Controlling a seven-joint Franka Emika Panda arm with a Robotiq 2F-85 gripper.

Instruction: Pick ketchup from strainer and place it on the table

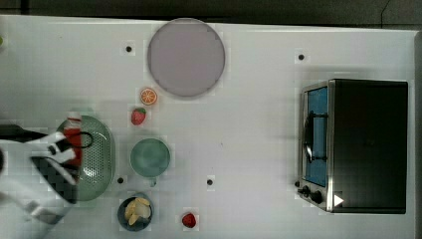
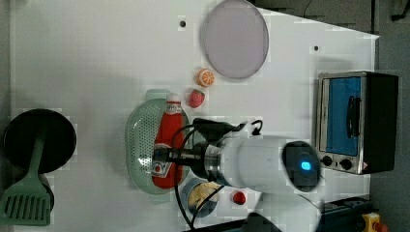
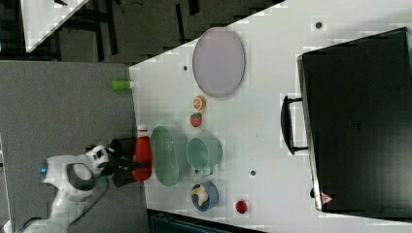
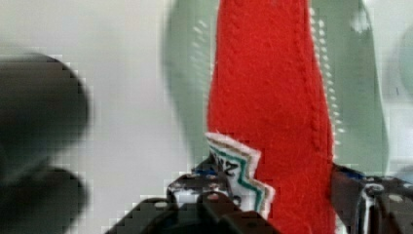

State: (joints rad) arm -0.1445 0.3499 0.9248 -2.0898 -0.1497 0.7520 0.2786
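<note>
Gripper (image 4: 272,204) state, as I read it from the wrist view: both fingers are clamped on the lower body of the ketchup (image 2: 167,145), a small red squeeze bottle of felt-like fabric with a white cap and a white printed label. One finger sits against the label side, the other against the opposite red flank.

Position of the bottle: it is over the strainer (image 2: 140,145), a pale green oval perforated plastic basket. The right view shows the ketchup (image 3: 142,158) lifted clear beside the strainer's (image 3: 170,155) rim on the side away from the round teal-green bowl (image 3: 204,153). I judge the pick complete and the placing on the white flat table (image 1: 249,149) still to do.

Handling notes:
- The surface shows stitching and a fuzzy nap, so I expect a soft, light, compressible body, not slippery and not fragile.
- A soft body may sag or swing from a low grip; I judge the mid-body, just above the label, the more stable hold.
- On release it may topple rather than stand.

View differences:
- The left view shows the whole length of the bottle, cap pointing toward the small red strawberry (image 2: 196,98).
- The top view hides most of the ketchup (image 1: 73,137) beneath the arm.
- The wrist view alone resolves fabric texture and finger contact.
</note>
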